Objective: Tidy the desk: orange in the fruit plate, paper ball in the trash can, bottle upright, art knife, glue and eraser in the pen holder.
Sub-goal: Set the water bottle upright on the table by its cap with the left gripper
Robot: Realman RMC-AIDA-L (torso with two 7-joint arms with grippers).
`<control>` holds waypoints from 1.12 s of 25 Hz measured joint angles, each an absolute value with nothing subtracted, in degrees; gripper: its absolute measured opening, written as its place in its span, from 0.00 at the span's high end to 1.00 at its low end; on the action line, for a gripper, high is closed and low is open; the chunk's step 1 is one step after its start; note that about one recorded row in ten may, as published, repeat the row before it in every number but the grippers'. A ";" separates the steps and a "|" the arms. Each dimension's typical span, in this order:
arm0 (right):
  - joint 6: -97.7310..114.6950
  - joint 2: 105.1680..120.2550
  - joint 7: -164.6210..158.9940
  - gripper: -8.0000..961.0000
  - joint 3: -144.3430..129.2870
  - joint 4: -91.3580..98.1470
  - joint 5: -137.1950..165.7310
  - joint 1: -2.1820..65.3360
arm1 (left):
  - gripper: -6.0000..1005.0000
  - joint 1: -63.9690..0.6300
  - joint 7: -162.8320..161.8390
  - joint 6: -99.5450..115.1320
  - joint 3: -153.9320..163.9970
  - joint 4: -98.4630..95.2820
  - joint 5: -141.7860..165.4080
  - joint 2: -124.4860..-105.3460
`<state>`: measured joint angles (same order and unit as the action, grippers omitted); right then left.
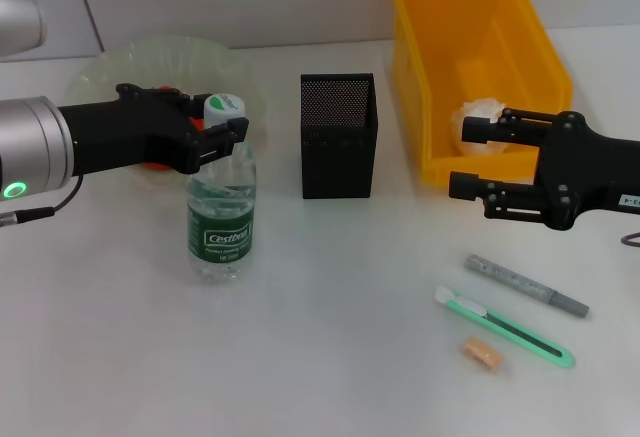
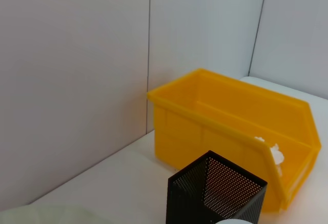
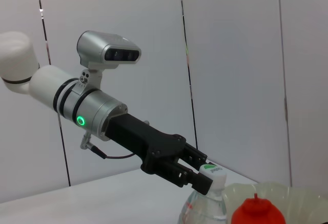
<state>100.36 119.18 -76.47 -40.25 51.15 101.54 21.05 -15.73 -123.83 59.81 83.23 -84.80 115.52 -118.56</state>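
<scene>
The clear bottle with a green label stands upright left of centre. My left gripper is shut on its neck just under the white cap. The orange, mostly hidden behind that arm, lies in the pale green fruit plate. The paper ball is inside the yellow trash can. My right gripper hangs open in front of the can. The grey glue, the green art knife and the small tan eraser lie on the table at front right. The black mesh pen holder stands at centre.
A white wall runs close behind the trash can and the pen holder. My left arm reaches across over the plate, with the orange beside the bottle.
</scene>
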 joint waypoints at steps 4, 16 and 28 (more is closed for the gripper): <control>100.31 119.18 -76.47 0.27 -40.26 51.15 101.56 21.12 | 0.56 -15.50 -123.61 59.41 83.22 -84.69 115.34 -118.56; 100.03 119.18 -76.46 0.27 -40.37 50.77 101.60 21.82 | 0.56 -14.99 -123.42 59.38 83.28 -84.66 114.63 -118.56; 99.57 119.20 -76.11 0.27 -41.87 49.48 101.60 22.57 | 0.56 -12.15 -120.41 59.36 83.24 -84.79 111.19 -118.49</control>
